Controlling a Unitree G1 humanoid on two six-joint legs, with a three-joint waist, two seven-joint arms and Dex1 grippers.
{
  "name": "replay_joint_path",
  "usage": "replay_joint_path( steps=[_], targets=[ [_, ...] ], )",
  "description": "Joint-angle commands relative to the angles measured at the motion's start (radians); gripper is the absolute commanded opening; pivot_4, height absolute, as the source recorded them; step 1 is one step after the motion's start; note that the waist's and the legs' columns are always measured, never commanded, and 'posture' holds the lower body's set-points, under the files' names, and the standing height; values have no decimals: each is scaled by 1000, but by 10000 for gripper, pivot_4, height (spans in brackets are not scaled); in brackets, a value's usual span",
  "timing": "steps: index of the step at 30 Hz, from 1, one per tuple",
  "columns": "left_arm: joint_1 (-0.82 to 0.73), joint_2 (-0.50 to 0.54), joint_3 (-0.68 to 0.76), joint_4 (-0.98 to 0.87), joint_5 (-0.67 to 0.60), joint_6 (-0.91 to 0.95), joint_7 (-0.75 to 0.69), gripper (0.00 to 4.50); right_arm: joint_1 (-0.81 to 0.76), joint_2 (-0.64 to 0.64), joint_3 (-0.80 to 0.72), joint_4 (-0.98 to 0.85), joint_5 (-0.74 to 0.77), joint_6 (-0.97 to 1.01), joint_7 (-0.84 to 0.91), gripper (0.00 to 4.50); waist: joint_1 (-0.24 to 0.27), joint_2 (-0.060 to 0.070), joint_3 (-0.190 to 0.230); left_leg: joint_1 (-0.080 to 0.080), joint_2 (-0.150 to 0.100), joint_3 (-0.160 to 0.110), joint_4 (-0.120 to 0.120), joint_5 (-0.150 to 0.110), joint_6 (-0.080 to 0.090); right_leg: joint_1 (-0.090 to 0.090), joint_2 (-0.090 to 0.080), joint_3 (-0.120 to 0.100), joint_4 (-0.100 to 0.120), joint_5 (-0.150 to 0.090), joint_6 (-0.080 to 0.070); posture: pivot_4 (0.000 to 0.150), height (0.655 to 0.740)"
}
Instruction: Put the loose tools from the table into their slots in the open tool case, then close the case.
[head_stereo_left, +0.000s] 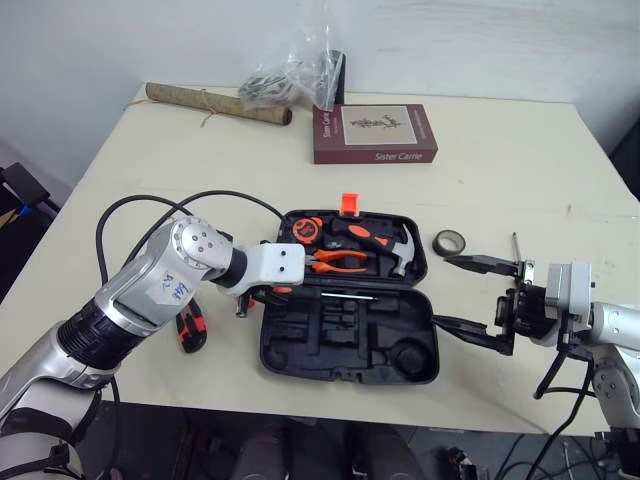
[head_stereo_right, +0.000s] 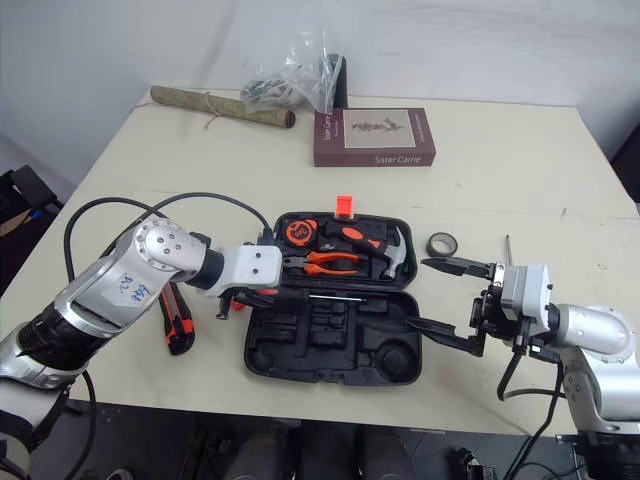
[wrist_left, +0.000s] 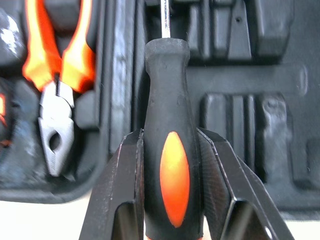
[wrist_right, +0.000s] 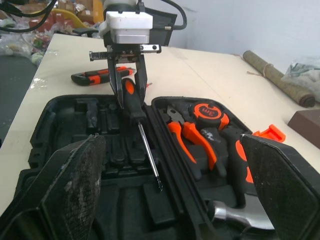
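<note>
The screwdriver (wrist_left: 166, 70), probably light and stiff, is clamped mid-handle by the left end effector (wrist_left: 169, 135). The right end effector (head_stereo_left: 442, 290) is spread wide, empty.

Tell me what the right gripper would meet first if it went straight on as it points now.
Probably the tool case: the open right gripper points at its end wall. Height is unclear; it might pass over the rim.

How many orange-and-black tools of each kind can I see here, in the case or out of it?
Pliers: 1
Tape measure: 1
Hammer: 1
Screwdriver, held in the left gripper: 1
Utility knife, on the table: 1
Total: 5
</note>
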Motion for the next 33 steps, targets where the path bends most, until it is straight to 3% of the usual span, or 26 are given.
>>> replay_joint_path(
  steps=[1, 14, 16, 20, 25, 28, 31, 33],
  targets=[
    [-20, -29, -2, -1, 27, -8, -9, 8020, 15, -6, -45, -36, 18, -12, -8, 45000, 1, 0, 0, -1, 0, -1, 1, 0, 0, 0, 0, 0, 0, 0, 0, 1500, 7400],
    [-56, -96, -31, 91, 119, -56, -31, 8020, 30, 6, -49, -12, 7, -36, -5, 45000, 1, 0, 0, -6, 0, -7, 7, 0, 0, 0, 0, -5, 1, 0, 1, 1500, 7400],
    [-55, -105, -12, 79, 107, -58, -31, 18313, 34, 7, -49, -12, 8, -40, -6, 45000, 1, 0, 0, -6, 0, -7, 8, 0, 0, 0, 0, -5, 2, 0, 1, 1500, 7400],
    [-52, -121, 55, 8, 49, -51, -42, 33288, 48, 6, -53, -27, 14, -38, -11, 45000, 2, 0, 0, -7, 0, -8, 9, 0, 0, 0, 0, -6, 2, 0, 1, 1500, 7400],
    [2, -152, 158, -17, -27, -52, -8, 33288, 63, 3, -53, -52, 25, -21, -23, 45000, 2, 0, 0, -8, 0, -9, 9, 0, 0, 0, 0, -7, 2, 0, 1, 1500, 7400],
    [73, -222, 233, 34, -70, -129, 58, 24305, 67, 3, -51, -64, 28, -14, -33, 45000, 1, 0, 0, -7, 0, -10, 9, 0, 1, 1, 0, -8, 2, 0, 1, 1500, 7400],
    [153, -336, 326, 122, -143, -191, 133, 9839, 70, 4, -48, -73, 30, -6, -45, 45000, 2, 0, 0, -8, 0, -10, 10, 0, 0, 1, -1, -9, 3, 0, 1, 1500, 7400],
    [215, -342, 304, 166, -120, -301, 121, 244, 72, 4, -47, -80, 29, 2, -56, 45000, 2, 0, 0, -8, 0, -11, 11, 0, 1, 1, -1, -9, 3, 0, 1, 1500, 7400]
  ],
)
